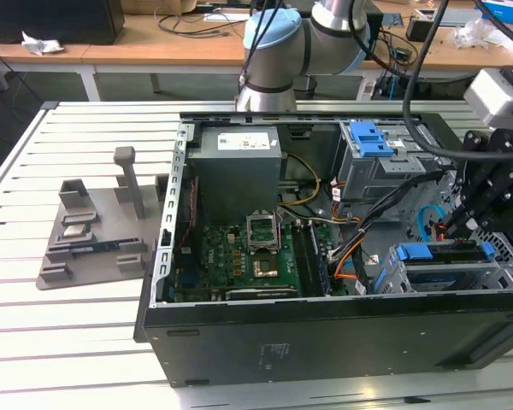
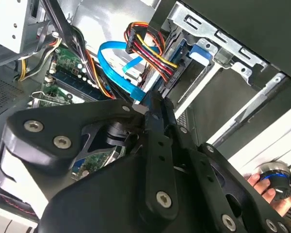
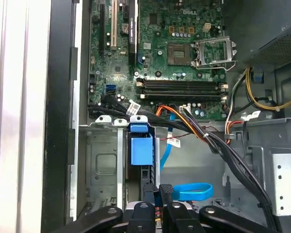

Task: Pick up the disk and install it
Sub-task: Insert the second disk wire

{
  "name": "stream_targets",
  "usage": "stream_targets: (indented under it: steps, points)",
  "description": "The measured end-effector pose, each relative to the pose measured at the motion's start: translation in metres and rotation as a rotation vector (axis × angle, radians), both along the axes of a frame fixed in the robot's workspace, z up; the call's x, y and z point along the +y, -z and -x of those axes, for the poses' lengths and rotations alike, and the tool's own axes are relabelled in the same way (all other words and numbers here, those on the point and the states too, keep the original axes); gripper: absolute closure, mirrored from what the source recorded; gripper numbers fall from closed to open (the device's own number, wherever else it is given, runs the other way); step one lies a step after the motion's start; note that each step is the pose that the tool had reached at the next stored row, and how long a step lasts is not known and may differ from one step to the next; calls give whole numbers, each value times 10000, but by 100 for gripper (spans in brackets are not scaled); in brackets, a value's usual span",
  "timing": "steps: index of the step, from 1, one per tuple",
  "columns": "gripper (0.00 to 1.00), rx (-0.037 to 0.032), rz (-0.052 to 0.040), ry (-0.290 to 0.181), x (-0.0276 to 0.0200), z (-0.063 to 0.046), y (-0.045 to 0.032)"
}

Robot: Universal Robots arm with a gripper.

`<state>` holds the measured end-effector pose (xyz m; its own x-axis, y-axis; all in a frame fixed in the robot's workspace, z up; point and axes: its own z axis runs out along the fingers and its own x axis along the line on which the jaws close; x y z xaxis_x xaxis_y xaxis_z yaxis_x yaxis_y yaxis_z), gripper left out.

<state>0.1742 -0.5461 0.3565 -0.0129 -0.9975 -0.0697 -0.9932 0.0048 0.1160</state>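
Observation:
The disk [image 1: 449,275] lies in the silver drive bay at the case's front corner, on the exterior view's right, its blue rail frame [image 1: 436,252] along the top edge. In the first wrist view the disk's blue rail tab [image 3: 140,148] sits between the bay's metal walls. The second wrist view shows the blue frame [image 2: 196,53] inside the silver bay beside the coloured power wires. My gripper [image 1: 451,224] hangs just over the bay's cable end, black fingers nearly shut [image 3: 159,188]. Its tips [image 2: 155,104] sit near the blue data cable and hold something thin.
The open black case [image 1: 325,329] rests on a white slatted table [image 1: 68,342]. A grey power supply [image 1: 235,166], a motherboard [image 1: 239,260] and a silver cage with a blue latch [image 1: 369,137] are inside. Cable bundles [image 3: 223,145] cross near the bay. A hand [image 2: 262,187] holds a knob beside the case.

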Motion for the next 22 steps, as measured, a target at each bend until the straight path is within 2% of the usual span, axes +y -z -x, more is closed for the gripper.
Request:
stream_targets:
  steps: [2, 6, 22]
  points:
    - [84, 0, 8, -27, 0, -2, 25]
    - [84, 0, 31, -33, -31, -6, 53]
    - [84, 0, 41, -47, -35, -23, 178]
